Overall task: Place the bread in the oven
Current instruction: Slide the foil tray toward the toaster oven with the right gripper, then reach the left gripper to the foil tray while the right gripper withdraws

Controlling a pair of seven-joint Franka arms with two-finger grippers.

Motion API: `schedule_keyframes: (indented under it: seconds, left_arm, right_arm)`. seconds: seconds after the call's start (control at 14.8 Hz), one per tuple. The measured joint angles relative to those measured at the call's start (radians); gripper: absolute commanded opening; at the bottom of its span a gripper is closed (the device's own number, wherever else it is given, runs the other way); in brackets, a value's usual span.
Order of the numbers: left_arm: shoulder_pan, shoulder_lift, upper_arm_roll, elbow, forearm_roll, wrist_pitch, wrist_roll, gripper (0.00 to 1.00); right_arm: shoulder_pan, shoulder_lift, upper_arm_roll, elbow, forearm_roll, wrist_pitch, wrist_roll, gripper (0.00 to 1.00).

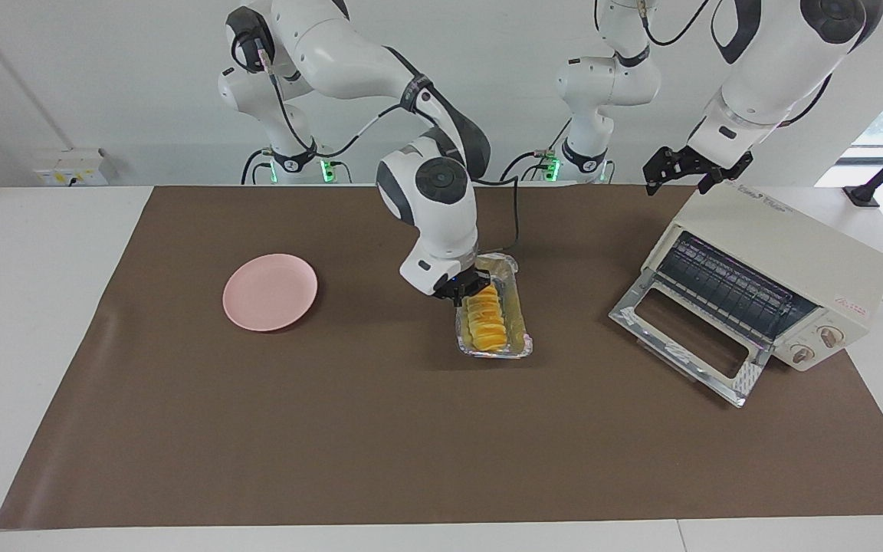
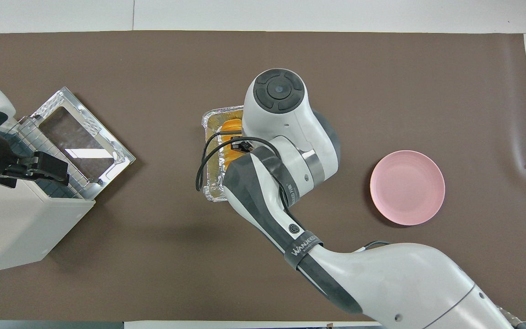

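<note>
Covering most of the worktop, the brown mat point(image 1: 380, 429) reaches nearly to every edge. The oven point(image 1: 786, 276) stands on the mat by the edge at the left arm's end, close to the corner nearest the robots, with its glass door point(image 1: 690, 345) dropped flat onto the mat and its wire rack point(image 1: 725, 287) showing inside. The right arm stretches from its base to the middle of the worktop, its wrist hiding much of what lies under it in the overhead view. The pink plate point(image 1: 270, 292) lies on the mat toward the right arm's end, well apart from everything else. The foil tray point(image 1: 522, 337) is at the middle of the mat, between the plate and the oven's open door, and whether it rests on the mat or hangs just off it cannot be told. The bread point(image 1: 486, 320) lies lengthwise in the tray. The right gripper point(image 1: 466, 289) is at the tray's long side facing the plate, fingers clamped on the tray. The left gripper point(image 1: 690, 170) waits in the air over the oven's top, its fingers apart.
</note>
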Motion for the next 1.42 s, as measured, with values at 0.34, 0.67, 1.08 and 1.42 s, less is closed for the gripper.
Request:
schedule_keyframes:
  seconds: [0.34, 0.67, 1.08, 1.42]
  left_arm:
    - [0.000, 0.000, 0.000, 0.000, 0.000, 0.000, 0.000, 1.00]
    - [0.000, 0.000, -0.001, 0.001, 0.000, 0.016, 0.001, 1.00]
    - [0.000, 0.000, -0.001, 0.001, 0.000, 0.072, 0.001, 1.00]
    - [-0.080, 0.011, -0.021, -0.003, -0.001, 0.139, -0.035, 1.00]
  right_arm:
    - [-0.001, -0.009, -0.004, -0.054, 0.000, 0.049, 0.021, 1.00]
    - [-0.009, -0.057, -0.020, -0.038, 0.000, -0.027, 0.101, 1.00]
    - [-0.255, -0.229, -0.042, -0.019, -0.003, -0.178, -0.066, 1.00]
    - [-0.439, -0.307, -0.044, -0.019, -0.008, -0.335, -0.425, 1.00]
